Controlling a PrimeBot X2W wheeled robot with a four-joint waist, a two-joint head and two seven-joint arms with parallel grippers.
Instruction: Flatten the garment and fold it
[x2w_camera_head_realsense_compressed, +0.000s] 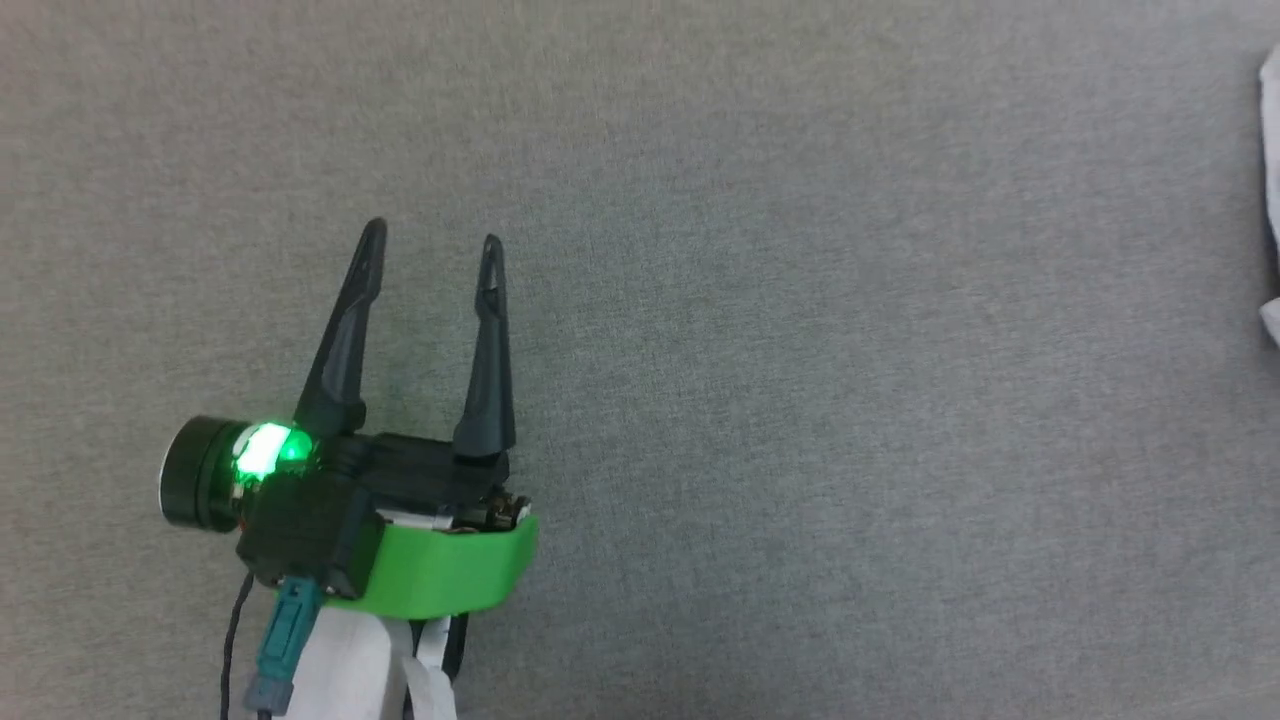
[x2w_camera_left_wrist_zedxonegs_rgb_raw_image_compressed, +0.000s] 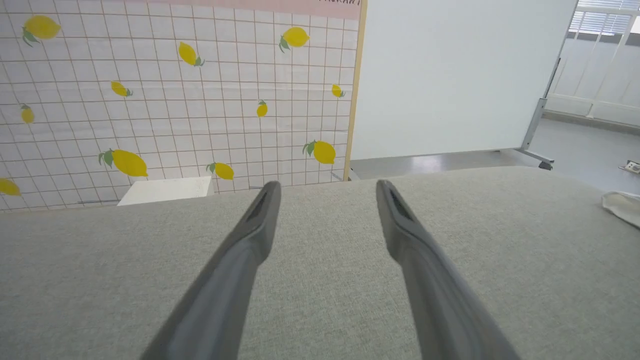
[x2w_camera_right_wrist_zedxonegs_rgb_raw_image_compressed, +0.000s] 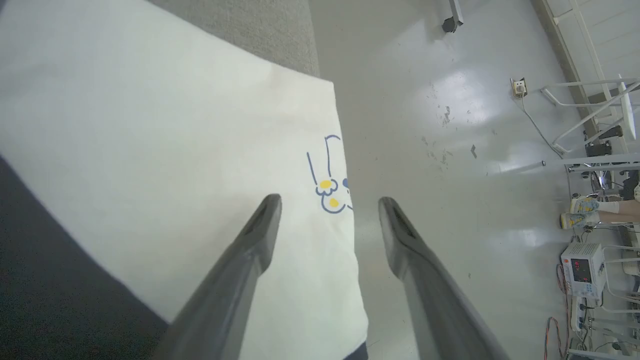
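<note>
The garment (x2w_camera_right_wrist_zedxonegs_rgb_raw_image_compressed: 165, 150) shows in the right wrist view as a smooth white panel with a small blue and yellow cartoon print (x2w_camera_right_wrist_zedxonegs_rgb_raw_image_compressed: 330, 190) near its edge and a black part (x2w_camera_right_wrist_zedxonegs_rgb_raw_image_compressed: 45, 280) at the lower left. My right gripper (x2w_camera_right_wrist_zedxonegs_rgb_raw_image_compressed: 327, 202) hovers open above that printed edge, holding nothing. A sliver of white cloth of the garment (x2w_camera_head_realsense_compressed: 1270, 180) peeks in at the far right of the head view, and its edge (x2w_camera_left_wrist_zedxonegs_rgb_raw_image_compressed: 622, 206) shows at the right of the left wrist view. My left gripper (x2w_camera_head_realsense_compressed: 430, 250) stands open over bare grey table (x2w_camera_head_realsense_compressed: 800, 400), far left of the garment.
The grey fabric table ends at an edge (x2w_camera_right_wrist_zedxonegs_rgb_raw_image_compressed: 300, 45) beside the garment, with glossy floor (x2w_camera_right_wrist_zedxonegs_rgb_raw_image_compressed: 450, 150) beyond it. A lemon-patterned wall (x2w_camera_left_wrist_zedxonegs_rgb_raw_image_compressed: 175, 100) and a white board (x2w_camera_left_wrist_zedxonegs_rgb_raw_image_compressed: 450, 75) stand behind the table. A person's feet (x2w_camera_right_wrist_zedxonegs_rgb_raw_image_compressed: 582, 212) and equipment (x2w_camera_right_wrist_zedxonegs_rgb_raw_image_compressed: 582, 270) are at the far right.
</note>
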